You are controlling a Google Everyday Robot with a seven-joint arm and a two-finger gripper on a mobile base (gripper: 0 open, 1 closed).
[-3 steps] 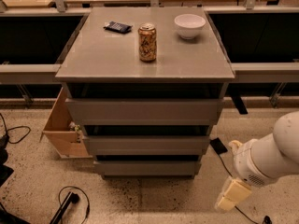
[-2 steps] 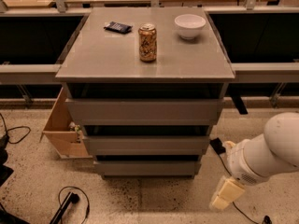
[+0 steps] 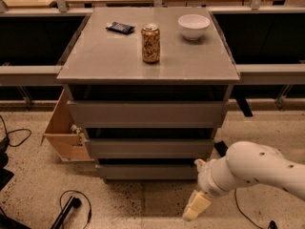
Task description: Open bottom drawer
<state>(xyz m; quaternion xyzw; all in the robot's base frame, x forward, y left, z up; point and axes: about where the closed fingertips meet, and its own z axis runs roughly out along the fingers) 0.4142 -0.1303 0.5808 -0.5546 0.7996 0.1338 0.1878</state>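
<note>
The grey cabinet (image 3: 147, 56) stands in the middle of the camera view with three handleless drawers, all shut. The bottom drawer (image 3: 143, 171) is the lowest, a flat grey front just above the floor. My gripper (image 3: 197, 205) hangs at the end of the white arm (image 3: 252, 168), low at the right. It is just below the bottom drawer's right corner, over the speckled floor, and it touches nothing that I can see.
On the cabinet top stand a drink can (image 3: 150, 43), a white bowl (image 3: 194, 26) and a small dark packet (image 3: 120, 27). A light wooden box (image 3: 64, 130) sits at the cabinet's left side. Cables (image 3: 71, 209) lie on the floor at the front left.
My arm and gripper have moved left, toward the bottom drawer's right corner. The drawers have not moved.
</note>
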